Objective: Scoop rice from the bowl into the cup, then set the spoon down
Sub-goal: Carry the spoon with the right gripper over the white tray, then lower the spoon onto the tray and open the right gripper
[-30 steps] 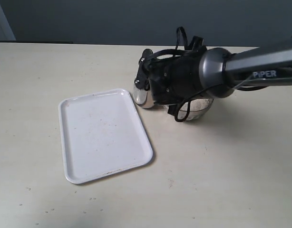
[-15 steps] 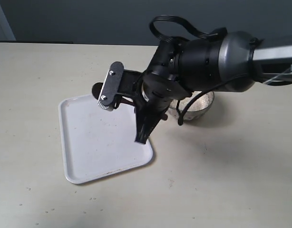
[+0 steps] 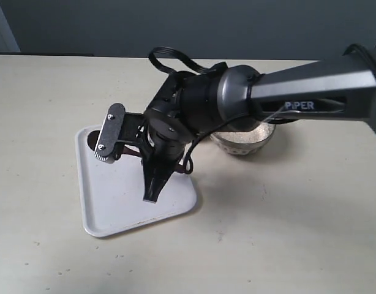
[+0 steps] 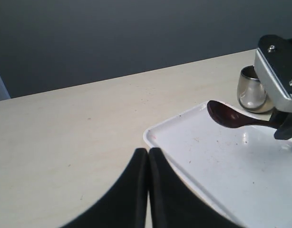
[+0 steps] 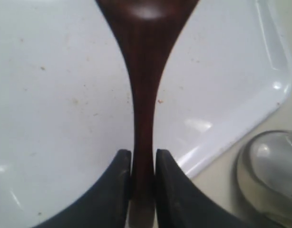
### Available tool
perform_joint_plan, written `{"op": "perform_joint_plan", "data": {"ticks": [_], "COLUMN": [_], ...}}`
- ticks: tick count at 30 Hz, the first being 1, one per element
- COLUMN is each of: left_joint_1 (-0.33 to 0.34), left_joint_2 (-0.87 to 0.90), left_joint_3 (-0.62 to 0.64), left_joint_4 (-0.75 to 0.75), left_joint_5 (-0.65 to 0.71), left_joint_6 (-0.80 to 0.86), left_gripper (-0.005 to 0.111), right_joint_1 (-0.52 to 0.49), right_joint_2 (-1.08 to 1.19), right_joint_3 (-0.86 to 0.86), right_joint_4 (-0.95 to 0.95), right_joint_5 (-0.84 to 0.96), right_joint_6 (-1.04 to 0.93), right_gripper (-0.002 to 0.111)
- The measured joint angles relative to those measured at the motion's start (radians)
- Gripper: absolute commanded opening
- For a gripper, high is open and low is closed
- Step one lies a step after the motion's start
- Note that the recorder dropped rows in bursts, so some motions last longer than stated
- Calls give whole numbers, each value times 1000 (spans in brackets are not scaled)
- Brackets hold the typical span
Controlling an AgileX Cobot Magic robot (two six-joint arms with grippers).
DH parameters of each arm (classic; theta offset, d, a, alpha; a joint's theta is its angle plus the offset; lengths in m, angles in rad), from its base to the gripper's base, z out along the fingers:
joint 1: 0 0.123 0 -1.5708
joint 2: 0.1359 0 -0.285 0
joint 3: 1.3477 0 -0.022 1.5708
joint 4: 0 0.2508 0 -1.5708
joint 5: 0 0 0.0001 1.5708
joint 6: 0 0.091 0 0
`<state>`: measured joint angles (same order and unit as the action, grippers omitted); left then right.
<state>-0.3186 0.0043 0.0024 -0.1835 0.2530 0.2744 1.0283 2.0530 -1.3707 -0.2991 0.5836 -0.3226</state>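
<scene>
Spoon [image 5: 143, 95]: no rice in it, held over the white tray [image 3: 108, 205], handle clamped in the right gripper [image 5: 143, 161]. Left gripper [image 4: 148, 161] closed, holding nothing. Step: set-down. Next, probably: lower onto the tray, release.

The right arm [image 3: 237, 101] swings from the upper middle of the exterior view, where it covered the cup [image 4: 253, 90] and bowl [image 3: 246, 144], down and to the left. The right gripper [image 5: 143, 164] was at the cup a second ago and over the right edge of the white tray [image 3: 114, 211] half a second ago. Now it hangs over the tray's middle, carrying the spoon [image 4: 231, 116]. More of the bowl and its rice [image 3: 252, 133] is uncovered at centre right. The cup is now hidden behind the arm in that view.
</scene>
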Motion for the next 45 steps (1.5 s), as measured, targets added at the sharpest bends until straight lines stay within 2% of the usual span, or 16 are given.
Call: {"op": "perform_joint_plan", "data": {"ticks": [6,35,38,43,45], "left_joint_1": [0,0,0,0,0], "left_joint_2": [0,0,0,0,0], "left_joint_3": [0,0,0,0,0], "left_joint_4": [0,0,0,0,0], "left_joint_5": [0,0,0,0,0], "left_joint_6": [0,0,0,0,0], "left_gripper": [1,1,1,1,1], "right_joint_1": [6,8,8,8,8], "right_joint_2": [76,78,78,78,78], "right_joint_3": [-49,-107,-107,-107,-107], "right_joint_4": [34,58,58,58,58], "right_joint_5": [34,99,103,105,105], "right_joint_6": [-9,-10,-10,-10,1], "right_gripper": [-1,-1,13,57,62]}}
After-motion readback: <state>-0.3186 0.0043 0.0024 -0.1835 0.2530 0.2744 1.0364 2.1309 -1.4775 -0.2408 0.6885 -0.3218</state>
